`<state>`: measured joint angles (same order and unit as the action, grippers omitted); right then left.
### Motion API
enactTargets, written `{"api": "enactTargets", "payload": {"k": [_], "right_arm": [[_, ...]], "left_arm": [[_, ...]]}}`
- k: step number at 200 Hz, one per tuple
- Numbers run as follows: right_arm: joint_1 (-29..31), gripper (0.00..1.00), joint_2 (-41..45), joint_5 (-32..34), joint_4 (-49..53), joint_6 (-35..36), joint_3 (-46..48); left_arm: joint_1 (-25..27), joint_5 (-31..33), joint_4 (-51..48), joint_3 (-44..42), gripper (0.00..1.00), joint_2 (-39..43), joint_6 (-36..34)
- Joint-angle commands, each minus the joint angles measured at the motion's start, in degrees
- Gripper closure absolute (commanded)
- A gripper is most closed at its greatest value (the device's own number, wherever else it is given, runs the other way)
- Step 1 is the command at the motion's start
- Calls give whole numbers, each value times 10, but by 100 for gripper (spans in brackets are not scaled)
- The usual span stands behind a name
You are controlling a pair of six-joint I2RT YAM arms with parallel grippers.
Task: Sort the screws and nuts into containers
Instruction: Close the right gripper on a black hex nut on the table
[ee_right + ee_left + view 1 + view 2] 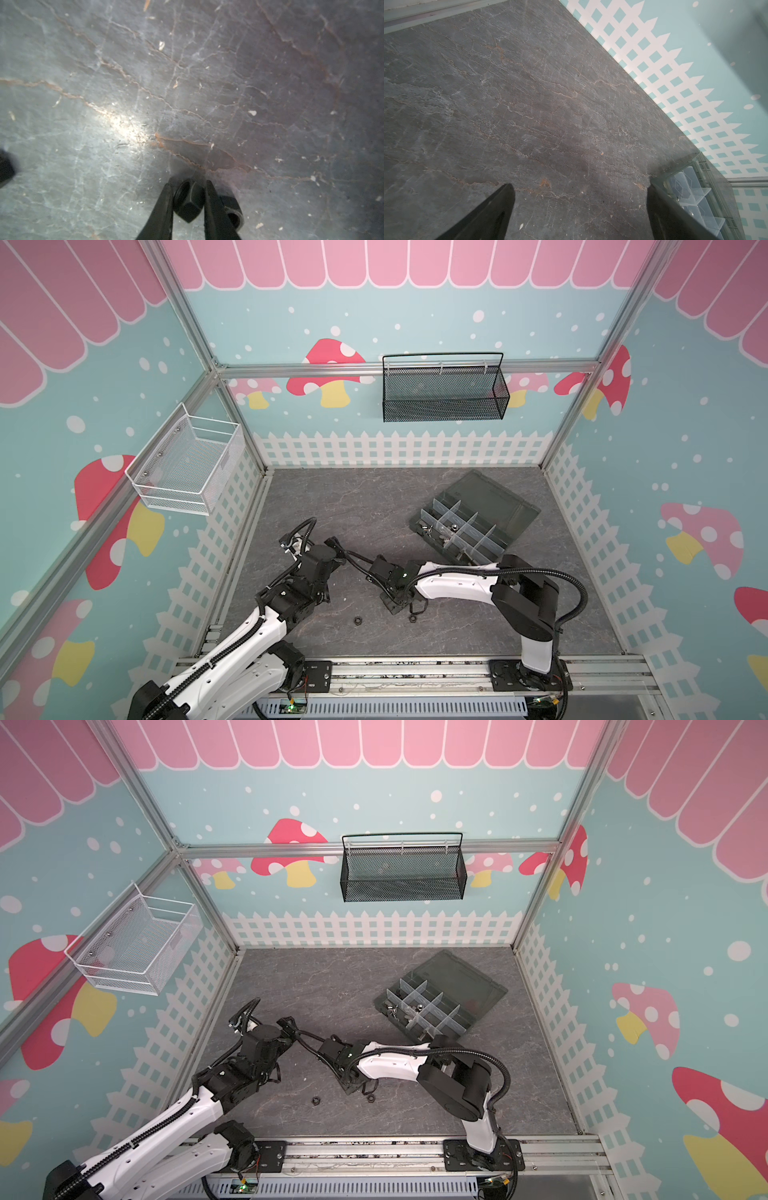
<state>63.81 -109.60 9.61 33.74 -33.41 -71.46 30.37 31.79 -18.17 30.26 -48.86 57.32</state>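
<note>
- In both top views the box [505, 499] lies open on the far right of the worktop [332, 497]. Small silver pieces sit in its left compartments, too small to tell which kind.
- There the right pincer [402, 608] reaches down to the worktop near the front middle. A black near nut [412, 618] lies just beside it, and a far nut [356, 620] lies apart on its left.
- In the left wrist view the left pincer [579, 187] is released. Its jaws stand wide apart over bare worktop, with a corner of the box beside one finger.
- In the right wrist view the right pincer is clenched on a black held nut [188, 202], which stands on edge with a finger against each side. The near nut lies just outside one finger.
</note>
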Motion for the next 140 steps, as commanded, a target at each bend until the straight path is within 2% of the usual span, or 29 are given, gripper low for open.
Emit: {"api": "enactTargets", "payload": {"k": [1, 63, 90, 104, 126, 140], "right_arm": [[4, 86, -5, 10, 20, -7, 12], [3, 98, 3, 24, 11, -15, 6], [3, 98, 19, 24, 7, -21, 7], [3, 91, 23, 23, 1, -17, 8], [1, 74, 26, 23, -4, -12, 1], [0, 67, 26, 16, -14, -9, -4]], "left_arm": [[-5, 1, -7, -12, 0, 4, 20], [-6, -1, -3, -11, 0, -2, 22], [-7, -6, -2, -10, 0, -9, 20], [-7, -7, -4, -7, 0, -11, 16], [-8, -8, -10, -8, 0, -10, 19], [-8, -9, -9, -9, 0, -10, 22]]}}
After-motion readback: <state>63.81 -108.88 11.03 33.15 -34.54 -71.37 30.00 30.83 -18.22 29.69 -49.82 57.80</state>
